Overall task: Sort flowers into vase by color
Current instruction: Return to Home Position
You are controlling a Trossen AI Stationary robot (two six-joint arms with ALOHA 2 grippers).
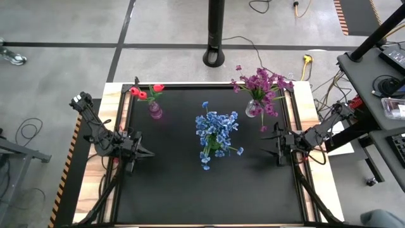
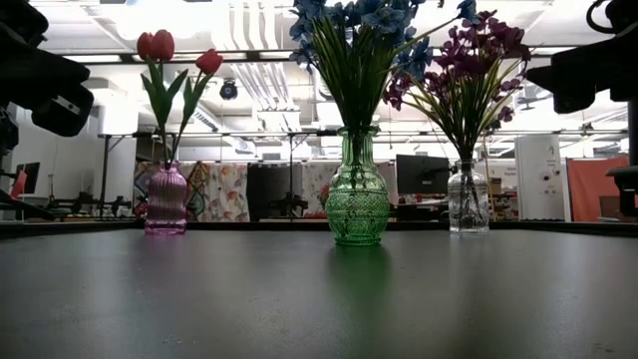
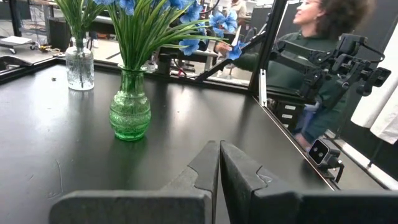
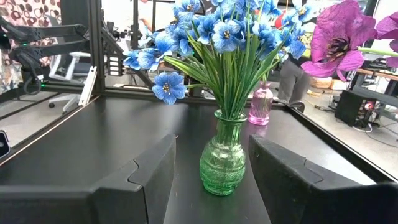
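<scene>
Three vases stand on the black table. A pink vase [image 1: 155, 112] at the far left holds red tulips [image 1: 147, 92]. A green vase [image 1: 215, 147] in the middle holds blue flowers [image 1: 216, 127]. A clear vase [image 1: 253, 109] at the far right holds purple flowers [image 1: 262, 83]. All the stems stick into the vases' necks. My left gripper [image 1: 147, 152] hovers shut at the table's left edge, pointing level toward the middle. My right gripper [image 1: 268, 146] hovers open at the right edge, facing the green vase [image 4: 222, 163] with nothing between its fingers.
A black frame rail [image 1: 209, 87] runs round the table. A person in a dark green top [image 3: 297, 59] sits beyond the table's right side. The black tabletop [image 1: 209, 190] stretches from the vases to the near edge.
</scene>
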